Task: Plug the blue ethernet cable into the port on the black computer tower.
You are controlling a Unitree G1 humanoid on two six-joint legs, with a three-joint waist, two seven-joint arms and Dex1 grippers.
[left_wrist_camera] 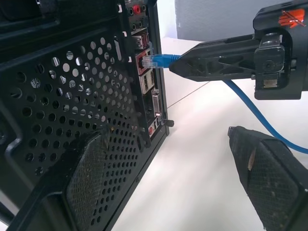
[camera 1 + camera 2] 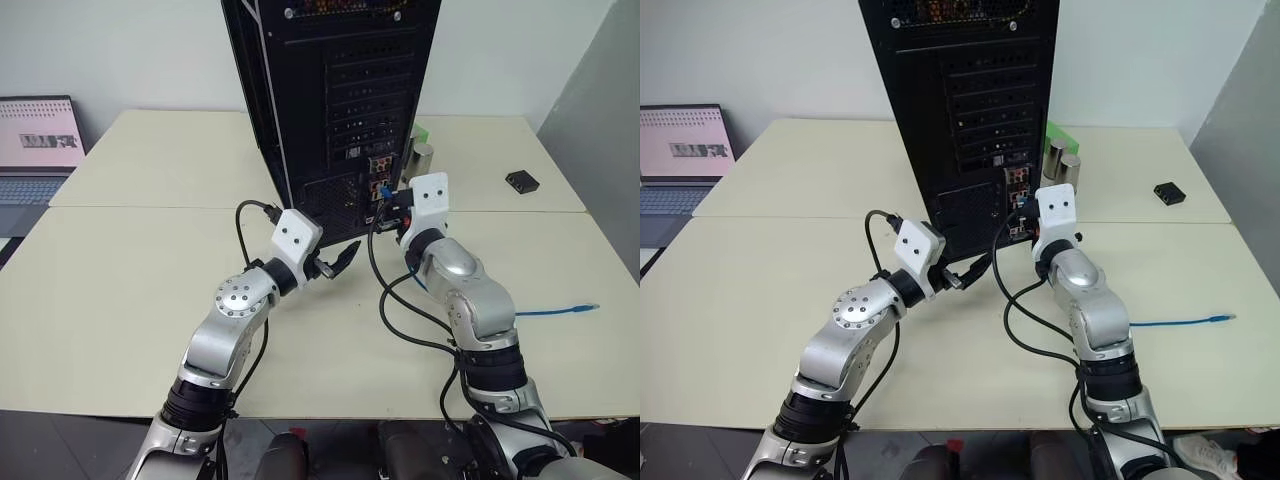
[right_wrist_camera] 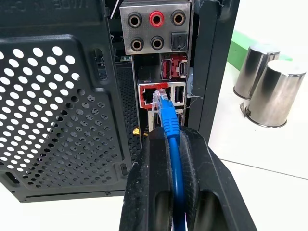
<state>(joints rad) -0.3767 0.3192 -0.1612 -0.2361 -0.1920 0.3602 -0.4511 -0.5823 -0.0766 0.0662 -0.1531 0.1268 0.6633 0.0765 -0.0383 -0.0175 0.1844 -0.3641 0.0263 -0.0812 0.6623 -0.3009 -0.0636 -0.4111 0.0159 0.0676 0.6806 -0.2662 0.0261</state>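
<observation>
The right claw (image 3: 169, 144) was clamped on the blue cable (image 3: 168, 122) just behind its clear plug, holding it level at the rear panel of the black tower (image 3: 57, 96). The plug tip sat at the mouth of the red-framed port (image 3: 149, 95), below the round audio jacks; whether it was fully seated could not be told. Behind the claw the cable ran back along the pale surface (image 2: 150, 290), its other plug end (image 2: 583, 307) lying well off to the right. The left claw (image 2: 340, 262) hung with its fingers apart, holding nothing, low beside the tower's mesh vent. Two steel cups (image 3: 269, 91) stood on the surface just right of the tower.
</observation>
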